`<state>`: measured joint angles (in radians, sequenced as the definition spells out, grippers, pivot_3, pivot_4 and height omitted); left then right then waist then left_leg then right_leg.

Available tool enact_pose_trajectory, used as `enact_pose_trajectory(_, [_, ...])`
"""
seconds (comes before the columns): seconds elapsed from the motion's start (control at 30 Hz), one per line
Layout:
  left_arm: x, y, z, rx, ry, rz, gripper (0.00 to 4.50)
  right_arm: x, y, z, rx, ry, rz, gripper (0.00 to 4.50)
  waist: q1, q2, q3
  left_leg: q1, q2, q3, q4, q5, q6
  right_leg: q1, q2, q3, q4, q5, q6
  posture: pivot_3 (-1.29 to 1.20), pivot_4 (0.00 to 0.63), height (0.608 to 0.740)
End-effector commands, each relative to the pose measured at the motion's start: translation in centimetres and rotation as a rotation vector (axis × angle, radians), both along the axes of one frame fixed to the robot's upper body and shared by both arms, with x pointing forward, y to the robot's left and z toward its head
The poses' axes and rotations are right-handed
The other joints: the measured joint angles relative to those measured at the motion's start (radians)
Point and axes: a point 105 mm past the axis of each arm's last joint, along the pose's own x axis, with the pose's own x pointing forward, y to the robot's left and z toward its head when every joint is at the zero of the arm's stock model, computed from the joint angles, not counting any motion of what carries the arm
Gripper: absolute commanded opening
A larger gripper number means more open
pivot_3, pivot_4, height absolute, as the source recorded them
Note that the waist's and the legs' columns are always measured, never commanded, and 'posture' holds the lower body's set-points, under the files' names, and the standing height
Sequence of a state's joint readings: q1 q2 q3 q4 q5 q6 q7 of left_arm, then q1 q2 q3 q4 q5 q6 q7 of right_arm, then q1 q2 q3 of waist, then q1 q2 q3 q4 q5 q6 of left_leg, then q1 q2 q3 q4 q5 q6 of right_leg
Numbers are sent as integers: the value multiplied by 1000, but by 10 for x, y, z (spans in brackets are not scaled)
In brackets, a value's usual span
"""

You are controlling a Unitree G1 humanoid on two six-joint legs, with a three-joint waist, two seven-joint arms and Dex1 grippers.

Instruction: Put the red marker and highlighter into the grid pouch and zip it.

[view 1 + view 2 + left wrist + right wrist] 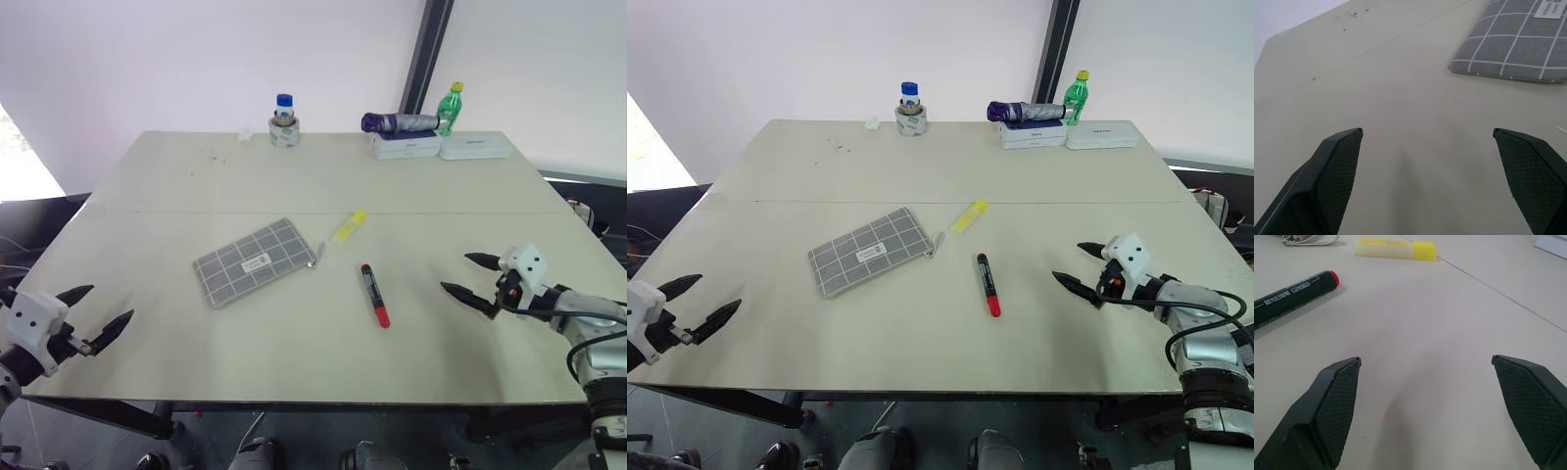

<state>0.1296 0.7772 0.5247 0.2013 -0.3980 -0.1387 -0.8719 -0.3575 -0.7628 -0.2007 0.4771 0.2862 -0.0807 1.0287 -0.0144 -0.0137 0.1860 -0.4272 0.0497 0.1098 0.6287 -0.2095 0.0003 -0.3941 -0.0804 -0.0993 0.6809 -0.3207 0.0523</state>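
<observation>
The grid pouch (255, 261) lies flat mid-table, apparently zipped, its pull beside the highlighter (348, 226); the red marker (374, 295) lies just right, nearer the front edge. Both the left gripper (95, 318) and right gripper (474, 281) hover spread and empty. Unless it is opened and pinned first, the pouch would likely slide; the round marker may roll from a glancing pinch.

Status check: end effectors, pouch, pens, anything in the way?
Left end effector and right end effector open, empty, off the items. Pouch, highlighter, marker lie apart on table. Path clear.
</observation>
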Motion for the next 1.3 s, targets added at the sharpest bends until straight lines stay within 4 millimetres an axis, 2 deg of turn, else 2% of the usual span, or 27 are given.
enact_pose_trajectory(0.03, [-1, 5, 10, 44, -38, 18, 4500, 2, 2, 7, -13, -40, 10, 4452, 0, 0, 0, 0, 0, 0, 0, 0, 0, 0, 0, 0, 0, 0, 0, 0, 150, 737])
enact_pose_trajectory(0.47, [8, 4, 18, 93, -91, 13, 4500, 9, 9, 5, -9, -50, 26, 4452, 0, 0, 0, 0, 0, 0, 0, 0, 0, 0, 0, 0, 0, 0, 0, 0, 150, 737])
enact_pose_trajectory(0.73, [11, 1, 19, 91, -112, 20, 4500, 19, 24, 8, 14, -61, 56, 4452, -1, 0, 0, 0, 0, 0, 0, 0, 0, 0, 0, 0, 0, 0, 0, 0, 150, 737])
enact_pose_trajectory(0.87, [9, -1, 15, 92, -106, 17, 4500, 22, 32, 11, 24, -68, 77, 4452, -1, 0, 0, 0, 0, 0, 0, 0, 0, 0, 0, 0, 0, 0, 0, 0, 150, 737])
enact_pose_trajectory(1.13, [17, -4, 18, 97, -111, 4, 4500, 22, 47, 12, 48, -83, 99, 4452, 0, 0, 0, 0, 0, 0, 1, 0, 0, 1, 0, 0, 0, 0, 0, 0, 150, 737])
enact_pose_trajectory(1.23, [20, -9, 18, 111, -121, -13, 4500, 23, 57, 18, 85, -85, 117, 4452, 0, 0, 0, 0, 0, 0, 0, 0, 0, 1, 0, 0, 0, 0, 0, 0, 150, 737])
enact_pose_trajectory(1.27, [22, -11, 18, 120, -125, -19, 4500, 26, 65, 21, 102, -88, 130, 4219, 0, 0, 0, 0, 0, 0, 0, 0, 0, 1, 0, 0, 0, 0, 0, 0, 150, 737])
enact_pose_trajectory(1.3, [25, -15, 16, 133, -127, -30, 4500, 31, 81, 27, 124, -99, 152, 3949, -3, 0, 0, 0, 0, 0, 0, 0, 0, 1, 0, 0, 0, 0, 0, 0, 150, 737])
